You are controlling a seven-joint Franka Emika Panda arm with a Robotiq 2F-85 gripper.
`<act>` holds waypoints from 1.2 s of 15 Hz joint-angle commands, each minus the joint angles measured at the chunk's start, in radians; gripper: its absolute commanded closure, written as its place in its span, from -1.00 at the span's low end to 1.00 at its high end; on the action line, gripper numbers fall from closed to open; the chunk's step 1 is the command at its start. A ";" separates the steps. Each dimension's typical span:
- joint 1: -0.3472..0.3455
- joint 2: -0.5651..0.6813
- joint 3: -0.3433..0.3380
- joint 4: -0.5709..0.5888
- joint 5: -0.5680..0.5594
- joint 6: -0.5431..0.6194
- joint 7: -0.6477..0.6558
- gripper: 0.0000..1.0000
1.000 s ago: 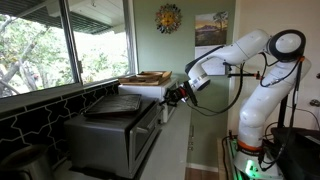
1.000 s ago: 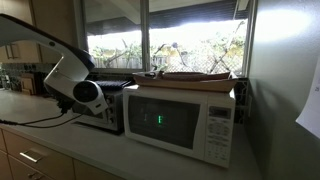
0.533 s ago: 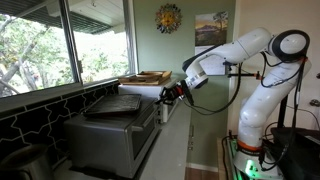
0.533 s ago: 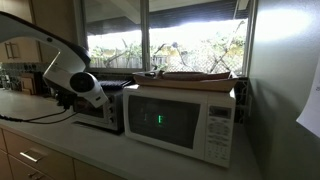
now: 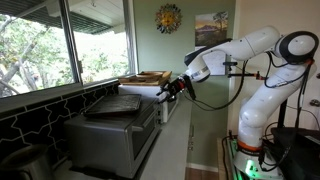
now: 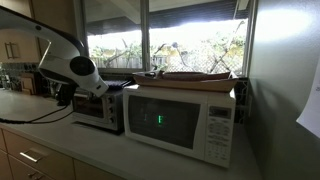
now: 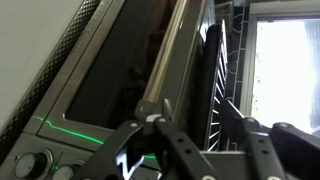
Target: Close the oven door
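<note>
1. As I face the oven, my gripper sits mid-frame at the oven door, whose handle bar runs diagonally toward upper right.
2. My jaws are apart.

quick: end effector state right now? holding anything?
End effector: up against the oven door, fingers look spread, nothing visibly clamped. The gripper is open.
</note>
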 commanded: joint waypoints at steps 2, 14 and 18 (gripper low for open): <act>-0.025 -0.152 -0.090 0.028 -0.274 -0.159 0.010 -0.86; 0.043 -0.308 -0.130 0.256 -0.808 -0.584 -0.035 -1.00; 0.086 -0.313 -0.141 0.262 -0.830 -0.549 -0.019 -1.00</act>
